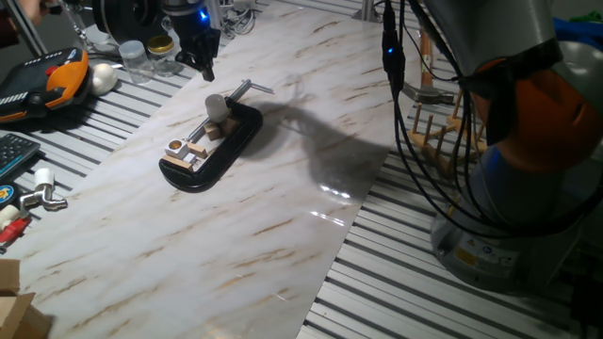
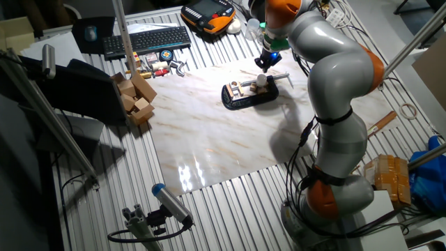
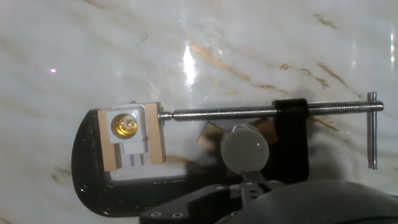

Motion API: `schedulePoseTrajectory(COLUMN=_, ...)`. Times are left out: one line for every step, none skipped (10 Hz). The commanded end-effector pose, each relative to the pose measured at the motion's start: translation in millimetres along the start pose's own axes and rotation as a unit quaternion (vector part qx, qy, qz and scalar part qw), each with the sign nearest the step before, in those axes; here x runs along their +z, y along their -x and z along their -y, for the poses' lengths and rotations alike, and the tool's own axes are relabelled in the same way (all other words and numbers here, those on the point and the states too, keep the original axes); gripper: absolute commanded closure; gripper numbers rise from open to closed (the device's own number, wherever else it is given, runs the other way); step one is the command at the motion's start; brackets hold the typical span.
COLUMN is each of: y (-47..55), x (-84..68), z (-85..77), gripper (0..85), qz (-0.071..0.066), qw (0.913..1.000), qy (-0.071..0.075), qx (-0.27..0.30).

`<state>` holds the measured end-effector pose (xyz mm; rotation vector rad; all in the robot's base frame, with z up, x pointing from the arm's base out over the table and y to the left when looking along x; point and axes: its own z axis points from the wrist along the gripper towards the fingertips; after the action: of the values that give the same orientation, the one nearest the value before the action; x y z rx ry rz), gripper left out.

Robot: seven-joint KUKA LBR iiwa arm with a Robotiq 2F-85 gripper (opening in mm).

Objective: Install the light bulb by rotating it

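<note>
The light bulb point(image 1: 216, 104), a small frosted globe, stands upright at the middle of a black C-clamp point(image 1: 221, 151) on the marble board. In the hand view the bulb point(image 3: 245, 149) sits just under the clamp's screw, on small wooden pieces. A white socket point(image 3: 127, 127) with a brass centre is clamped between two wooden blocks at the clamp's left end. My gripper point(image 1: 207, 68) hangs just above and behind the bulb, holding nothing. Only its dark body shows at the bottom of the hand view point(image 3: 249, 190), but the jaws are shut.
An orange-and-black pendant point(image 1: 57, 80), a white egg-shaped ball point(image 1: 102, 77) and glass jars point(image 1: 141, 56) lie behind the board. A keyboard point(image 2: 146, 40) and loose wooden blocks point(image 2: 136, 97) lie to its side. My arm's base point(image 1: 509, 217) and a wooden rack point(image 1: 433, 132) stand at the right.
</note>
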<state>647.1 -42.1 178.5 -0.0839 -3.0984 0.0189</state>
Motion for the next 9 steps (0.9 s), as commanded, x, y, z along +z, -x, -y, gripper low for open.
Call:
schedulePoseTrajectory(y=-0.5, x=-0.2, z=-1.0, gripper=85.0, qz=-0.001, qw=1.0, qy=0.001, qx=-0.003)
schedulePoseTrajectory(y=-0.8, x=-0.2, z=-1.8, gripper=85.0, qz=-0.001, qw=1.0, qy=-0.004, qx=-0.006)
schedulePoseTrajectory(y=-0.5, x=-0.2, z=-1.7, gripper=85.0, qz=0.0, qw=0.9999, qy=-0.009, qx=-0.008)
schedulePoseTrajectory(y=-0.1, x=-0.2, z=-1.5, gripper=68.0, qz=0.002, qw=0.9999, qy=-0.014, qx=-0.006)
schedulePoseTrajectory(y=-0.1, x=0.1, z=-1.5, gripper=51.0, qz=0.008, qw=0.9999, qy=-0.015, qx=-0.004)
schedulePoseTrajectory(y=-0.4, x=0.1, z=-1.4, gripper=51.0, qz=0.01, qw=0.9998, qy=-0.017, qx=-0.007)
schedulePoseTrajectory(y=-0.8, x=0.7, z=-1.2, gripper=34.0, qz=0.012, qw=0.9998, qy=-0.016, qx=-0.007)
schedulePoseTrajectory(y=-0.8, x=1.2, z=-0.7, gripper=34.0, qz=0.015, qw=0.9997, qy=-0.016, qx=-0.007)
schedulePoseTrajectory(y=-1.0, x=1.9, z=-0.3, gripper=34.0, qz=0.02, qw=0.9997, qy=-0.015, qx=-0.008)
